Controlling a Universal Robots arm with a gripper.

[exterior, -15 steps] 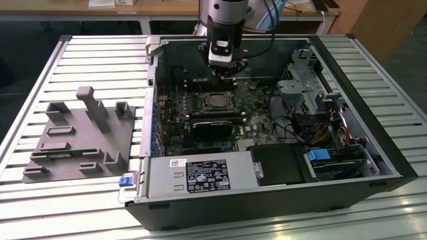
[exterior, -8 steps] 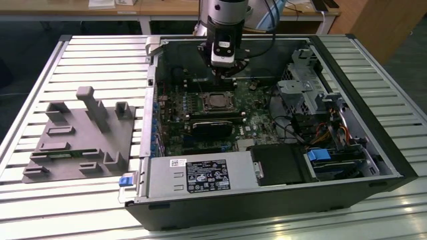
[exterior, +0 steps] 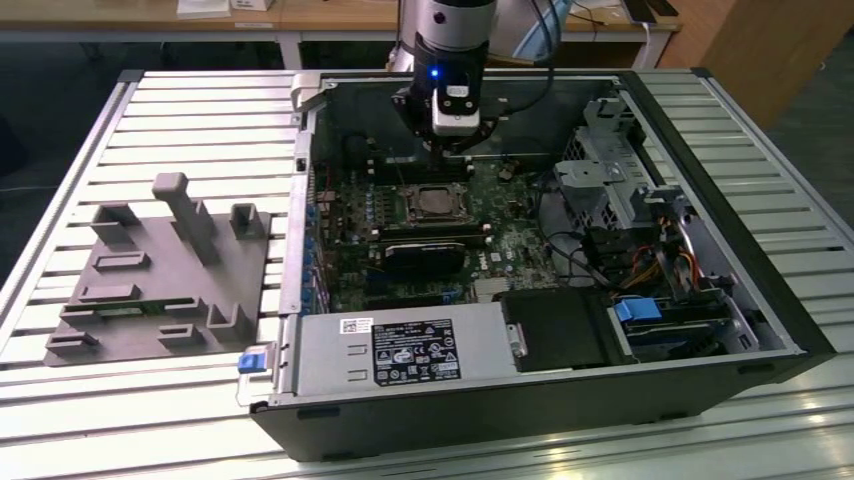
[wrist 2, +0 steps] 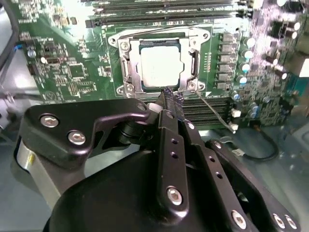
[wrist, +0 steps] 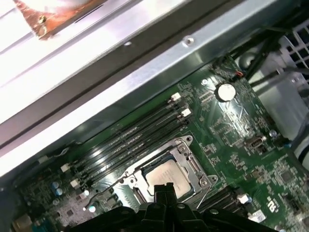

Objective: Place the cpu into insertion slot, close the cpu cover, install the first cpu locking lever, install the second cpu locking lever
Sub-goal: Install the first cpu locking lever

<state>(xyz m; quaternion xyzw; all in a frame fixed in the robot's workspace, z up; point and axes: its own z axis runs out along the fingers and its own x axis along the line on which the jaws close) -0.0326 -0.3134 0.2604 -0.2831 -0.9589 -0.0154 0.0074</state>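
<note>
**Arm pose.** In the exterior view the arm [exterior: 447, 30] enters from 12 o'clock and drops almost vertically into the open computer case [exterior: 747, 330]. Its gripper [exterior: 451, 148] points straight down over the motherboard [exterior: 514, 245]. The tip sits just at 12 o'clock of the insertion slot [exterior: 407, 203]. In the second wrist view the fingertips [wrist 2: 166, 99] are pressed together with nothing between them, just beside one edge of the slot. You cannot tell whether they touch the board.

**Orientation.** The cpu [wrist 2: 161, 65] lies flat in the slot with its pale metal top facing up. It is square, so you can name no long axis. The cpu cover [wrist 2: 133, 50] lies flat over it, and its cut-out frames the metal top.

**Count.**
- You can count one cpu, one slot and one cover.
- There are two thin wire levers. The edge lever [wrist 2: 154, 33] runs along the slot's side farthest from the fingertips. The angled lever [wrist 2: 215, 110] leaves a slot corner near the fingertips and slants away across the memory slots.
- One grey fixture [exterior: 160, 270] rests on the slatted table [exterior: 200, 110], at 9 o'clock of the case and well apart from the gripper.
</note>
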